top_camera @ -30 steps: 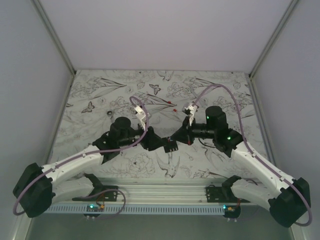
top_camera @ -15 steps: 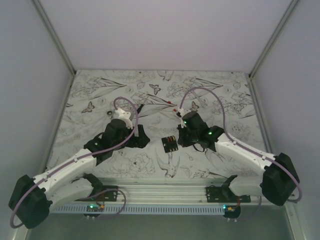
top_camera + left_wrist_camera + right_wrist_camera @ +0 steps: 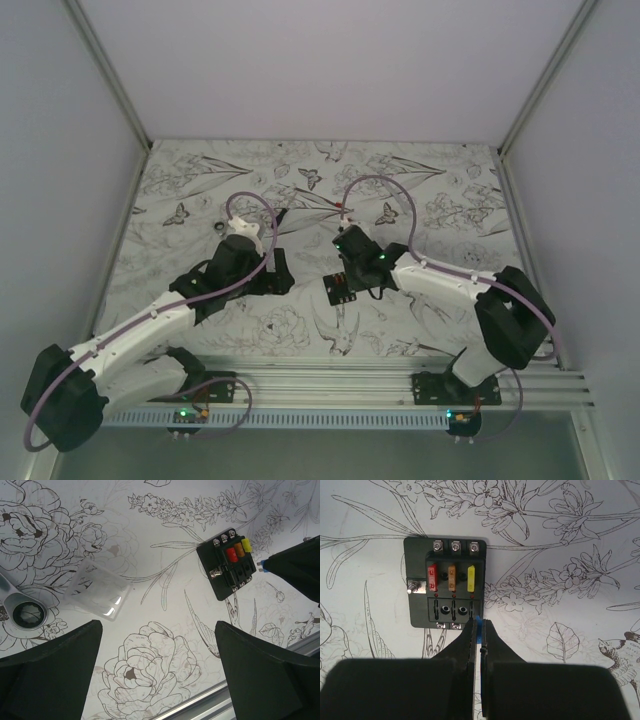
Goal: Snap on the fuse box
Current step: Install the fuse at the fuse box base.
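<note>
Just at the right gripper, the fuse box.

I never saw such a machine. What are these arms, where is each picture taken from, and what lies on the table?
These are two robot arms. One picture looks down from above; the other two come from cameras on the wrists. On the flower-printed table lies a small black square plastic fuse box with red, orange and yellow fuses. Apart from it lie a clear plastic cover and a silver metal round-headed tool. The left claw is open. The right claw is shut on a thin blue piece at the box's edge.
</note>
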Available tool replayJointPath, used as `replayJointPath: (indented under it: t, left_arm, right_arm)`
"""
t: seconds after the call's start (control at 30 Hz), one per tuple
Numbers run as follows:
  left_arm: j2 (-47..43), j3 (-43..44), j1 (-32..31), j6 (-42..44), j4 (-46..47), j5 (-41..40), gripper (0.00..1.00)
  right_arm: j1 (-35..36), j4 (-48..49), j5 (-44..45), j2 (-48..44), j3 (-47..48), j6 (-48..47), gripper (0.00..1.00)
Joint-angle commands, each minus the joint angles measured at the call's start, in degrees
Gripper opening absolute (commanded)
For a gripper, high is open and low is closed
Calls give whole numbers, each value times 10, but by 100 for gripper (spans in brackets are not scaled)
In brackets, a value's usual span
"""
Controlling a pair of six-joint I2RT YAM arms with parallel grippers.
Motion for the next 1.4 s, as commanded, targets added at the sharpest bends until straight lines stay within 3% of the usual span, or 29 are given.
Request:
replayJointPath:
  t: [0.0,1.37]
  left_arm:
    - [2,15,4,-4,-18,-11,100]
    - [24,20,4,-19,-19,-5,100]
  right_arm:
    - [16,-3,42,15,32,23,0]
    - [60,-23,115,94,63,33,0]
